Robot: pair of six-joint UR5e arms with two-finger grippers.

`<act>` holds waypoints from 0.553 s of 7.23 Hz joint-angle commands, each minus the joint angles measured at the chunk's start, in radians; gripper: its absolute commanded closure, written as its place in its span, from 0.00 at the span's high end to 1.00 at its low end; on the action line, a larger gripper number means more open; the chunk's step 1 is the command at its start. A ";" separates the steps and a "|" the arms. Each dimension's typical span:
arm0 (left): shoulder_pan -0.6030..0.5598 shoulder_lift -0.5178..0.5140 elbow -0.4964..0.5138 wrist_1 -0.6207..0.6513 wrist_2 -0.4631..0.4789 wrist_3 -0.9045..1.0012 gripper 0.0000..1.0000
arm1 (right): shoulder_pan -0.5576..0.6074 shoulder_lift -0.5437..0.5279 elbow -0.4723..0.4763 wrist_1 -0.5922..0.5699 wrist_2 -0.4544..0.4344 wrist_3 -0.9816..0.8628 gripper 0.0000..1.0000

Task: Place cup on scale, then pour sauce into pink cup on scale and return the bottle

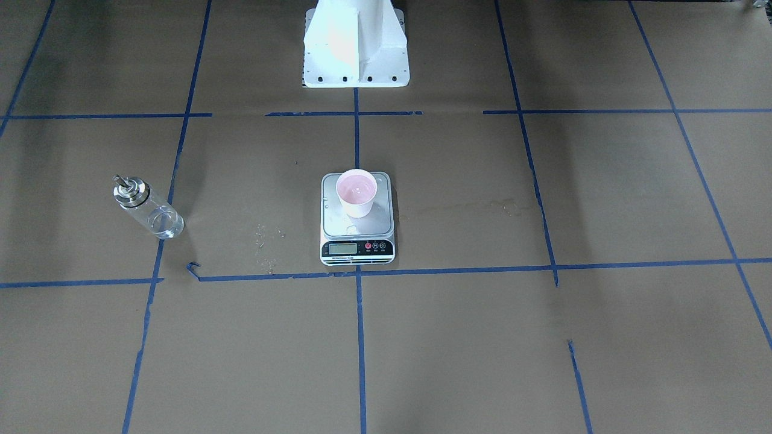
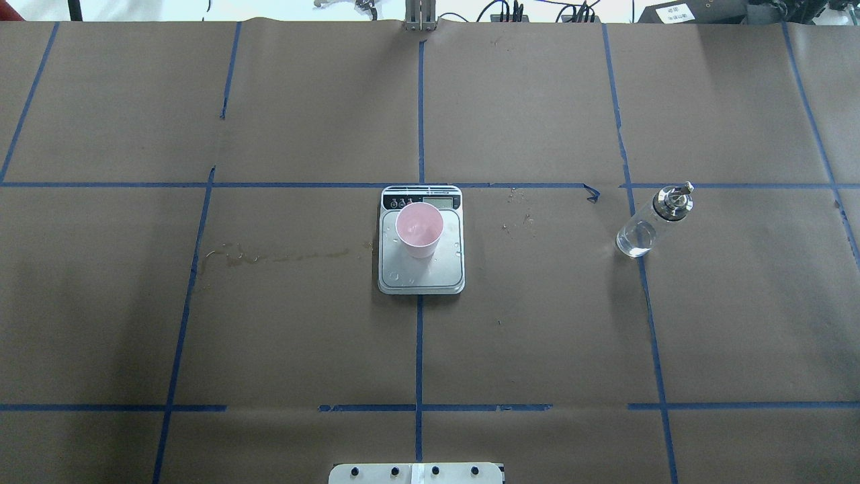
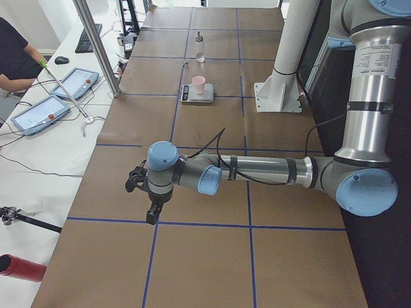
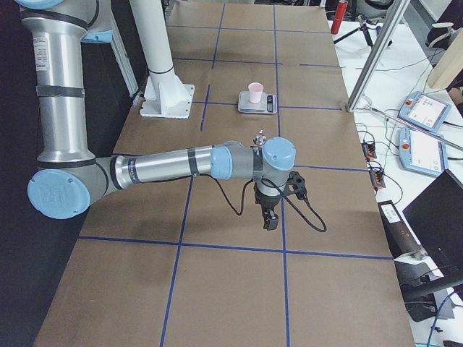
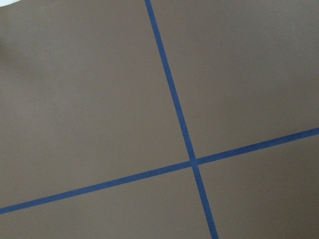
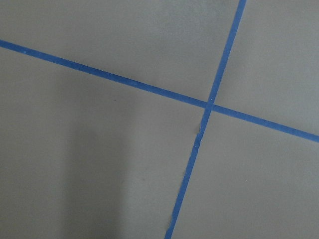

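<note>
The pale pink cup (image 1: 356, 193) (image 2: 418, 230) stands upright on the silver platform of the scale (image 1: 338, 224) (image 2: 420, 277) at the table's middle. The clear glass bottle (image 1: 148, 208) (image 2: 652, 220) with its silver cap stands alone on the brown paper on my right side, free of any gripper. The sauce is a faint clear pool at its bottom. My left gripper (image 3: 153, 215) hangs well above the table far from the scale, as does my right gripper (image 4: 269, 220). Both show only in the side views, so I cannot tell whether they are open or shut.
The white robot base (image 1: 356, 54) stands behind the scale. Small droplets (image 2: 517, 218) and a dried stain (image 2: 269, 255) mark the paper beside it. Beyond the table's far edge are tablets (image 3: 38, 112), a metal pole (image 3: 96, 45) and a seated person (image 3: 13, 54).
</note>
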 commanded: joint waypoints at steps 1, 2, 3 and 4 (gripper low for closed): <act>0.000 -0.059 -0.002 0.222 -0.002 0.013 1.00 | -0.001 0.005 -0.074 0.002 -0.004 0.004 1.00; -0.004 -0.060 -0.019 0.283 -0.005 0.072 1.00 | -0.001 0.014 -0.099 0.002 -0.004 0.010 1.00; -0.007 -0.061 -0.013 0.302 -0.005 0.142 1.00 | -0.001 0.025 -0.110 0.004 -0.004 0.023 1.00; -0.009 -0.061 -0.010 0.304 -0.005 0.145 1.00 | 0.007 0.027 -0.108 0.004 0.000 0.077 1.00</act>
